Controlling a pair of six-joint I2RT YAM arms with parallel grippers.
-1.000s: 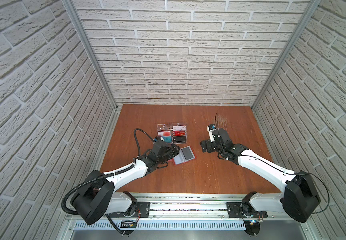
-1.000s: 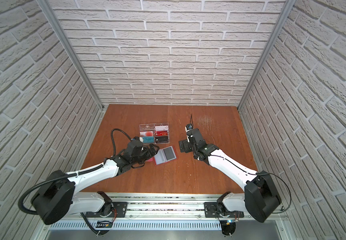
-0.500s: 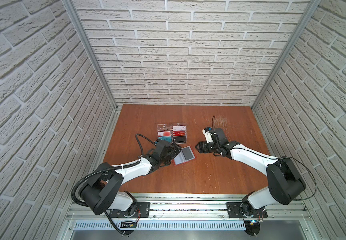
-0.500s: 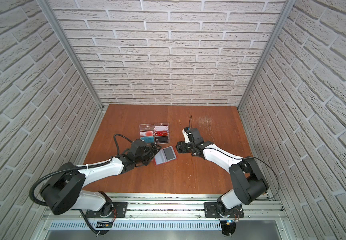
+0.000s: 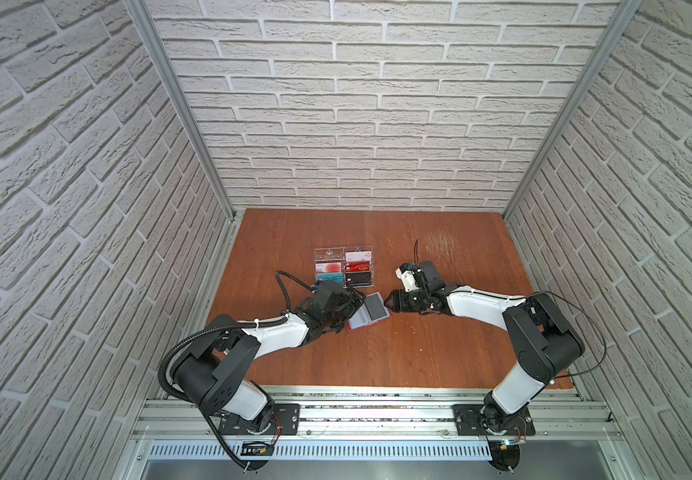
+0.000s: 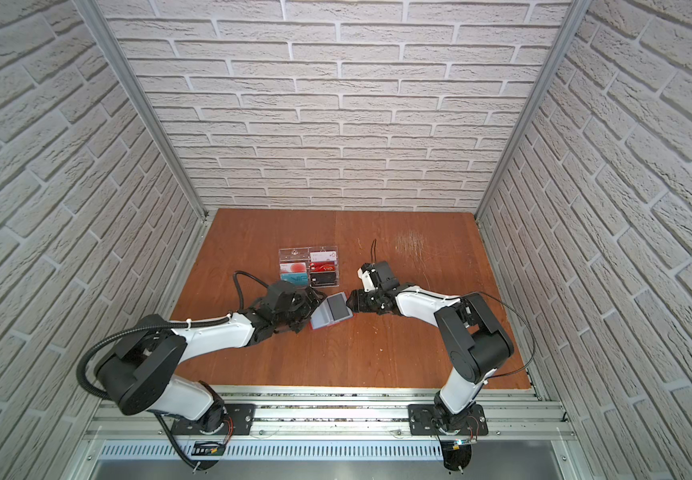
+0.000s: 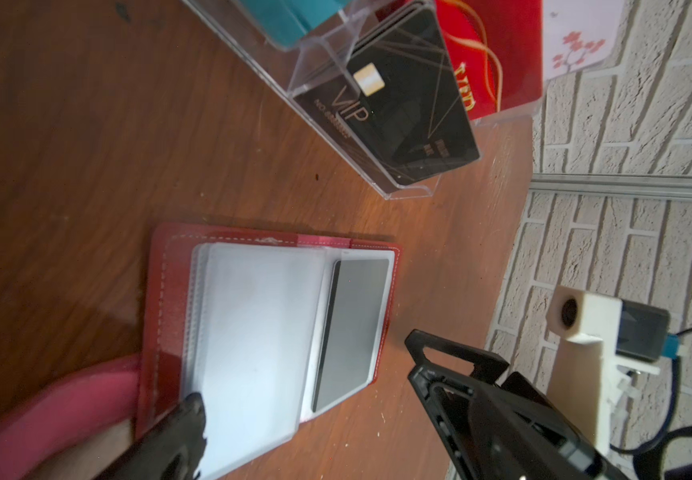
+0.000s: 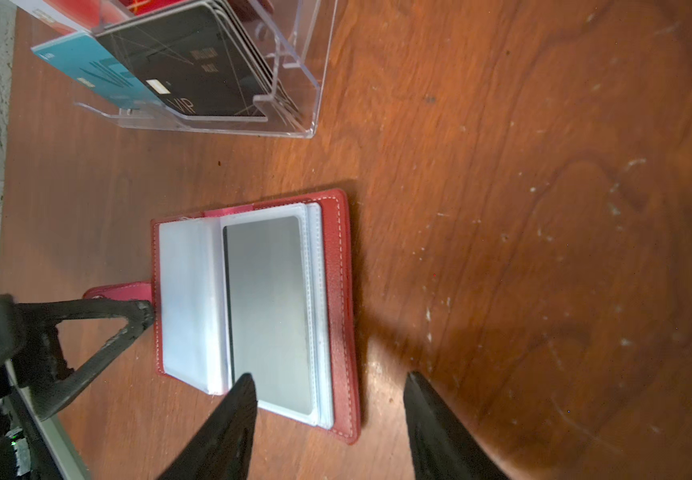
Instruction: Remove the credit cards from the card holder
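On the wooden table (image 5: pixel 419 353), just beside the clear tray (image 8: pixel 313 83), the red card holder (image 5: pixel 369 318) lies open, a dark grey credit card (image 8: pixel 269 311) in its sleeve away from the strap tab (image 8: pixel 123 291). At the holder's tab side the left gripper (image 5: pixel 353 309), jaws wide, rests one fingertip (image 7: pixel 192 411) on the empty sleeve page; the right gripper (image 8: pixel 329 386), jaws parted and holding nothing, straddles the holder's card-side edge

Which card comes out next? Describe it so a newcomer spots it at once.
On the wooden table, on the robot's side of the clear tray, lies the open red card holder. The credit card sits in its translucent sleeve nearest the right arm: plain dark grey, no visible print, unlike the gold-lettered black VIP card in the tray.
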